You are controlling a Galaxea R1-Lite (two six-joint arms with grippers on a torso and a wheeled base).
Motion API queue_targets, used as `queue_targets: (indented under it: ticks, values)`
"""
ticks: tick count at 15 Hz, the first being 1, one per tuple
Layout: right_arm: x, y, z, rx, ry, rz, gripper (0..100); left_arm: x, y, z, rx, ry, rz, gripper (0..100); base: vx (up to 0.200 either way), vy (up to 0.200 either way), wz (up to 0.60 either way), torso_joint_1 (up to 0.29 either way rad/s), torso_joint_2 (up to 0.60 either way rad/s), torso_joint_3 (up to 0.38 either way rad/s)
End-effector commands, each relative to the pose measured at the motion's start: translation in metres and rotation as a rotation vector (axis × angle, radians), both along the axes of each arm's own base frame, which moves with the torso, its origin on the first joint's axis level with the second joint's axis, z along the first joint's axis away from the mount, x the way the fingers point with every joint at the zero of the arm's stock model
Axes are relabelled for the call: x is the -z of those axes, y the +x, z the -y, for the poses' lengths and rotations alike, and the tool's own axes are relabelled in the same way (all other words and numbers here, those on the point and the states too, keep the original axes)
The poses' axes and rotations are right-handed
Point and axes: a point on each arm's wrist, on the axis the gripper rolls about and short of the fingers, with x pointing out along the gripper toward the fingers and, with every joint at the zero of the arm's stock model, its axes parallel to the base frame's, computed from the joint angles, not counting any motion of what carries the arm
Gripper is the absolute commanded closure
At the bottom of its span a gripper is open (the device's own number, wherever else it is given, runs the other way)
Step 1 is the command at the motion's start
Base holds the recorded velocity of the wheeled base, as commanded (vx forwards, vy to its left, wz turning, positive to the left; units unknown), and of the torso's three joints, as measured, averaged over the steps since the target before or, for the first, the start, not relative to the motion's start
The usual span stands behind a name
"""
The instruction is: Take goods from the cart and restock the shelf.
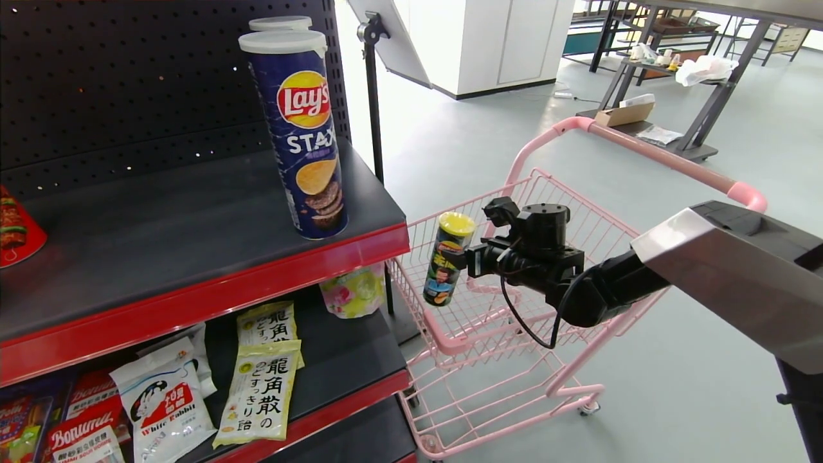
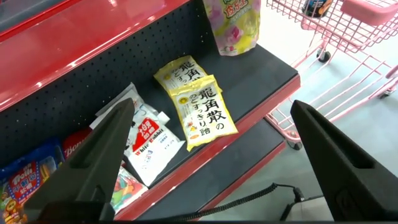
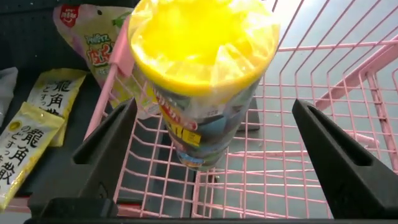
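Note:
A small can with a yellow lid [image 1: 448, 257] [image 3: 202, 81] stands upright in the front corner of the pink cart [image 1: 582, 125], close to the shelf's end. My right gripper [image 1: 458, 258] [image 3: 211, 124] is open at the can, one finger on each side of it. The upper shelf board [image 1: 161, 225] carries a tall blue chip can [image 1: 308, 135] near its red front edge, with a second can behind it. My left gripper [image 2: 211, 106] is open and holds nothing; it hangs above the lower shelf [image 2: 261, 68] with its snack bags.
The lower shelf holds two yellow candy bags [image 1: 263, 386] [image 2: 202, 112], a white bag [image 1: 168, 399], red packs, and a pink-green pouch [image 1: 352, 292] at its end. A red pack [image 1: 16, 231] sits far left on the upper board. A black stand pole [image 1: 374, 96] rises between shelf and cart.

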Motion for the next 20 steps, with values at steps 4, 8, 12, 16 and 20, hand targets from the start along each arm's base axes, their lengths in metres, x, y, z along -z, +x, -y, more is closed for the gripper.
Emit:
queue_targets:
  ticks: [4,8,12,16,20]
  values:
    - [0.01,0.019,-0.007,0.016,0.022,0.003,0,0.0,0.0,0.0,0.0,0.001,-0.003,0,0.0,0.0,0.0,0.0,0.0,0.0]
    - [0.012,0.031,-0.012,0.03,0.06,0.014,0,0.0,0.001,0.0,0.001,0.002,-0.006,0,0.0,0.0,0.0,0.0,0.0,0.0]
    - [0.019,0.038,-0.016,0.028,0.063,0.021,0,-0.001,0.001,0.0,0.002,0.007,-0.008,0,0.0,0.0,0.0,0.0,0.0,0.0]
    - [0.024,0.045,-0.021,0.025,0.07,0.033,100,-0.001,0.001,0.0,0.003,0.019,-0.006,0,0.0,0.0,0.0,0.0,0.0,0.0]
    - [0.011,0.04,-0.021,0.024,0.068,0.029,100,-0.001,0.002,0.0,0.004,0.019,-0.008,0,0.0,0.0,0.0,0.0,0.0,0.0]
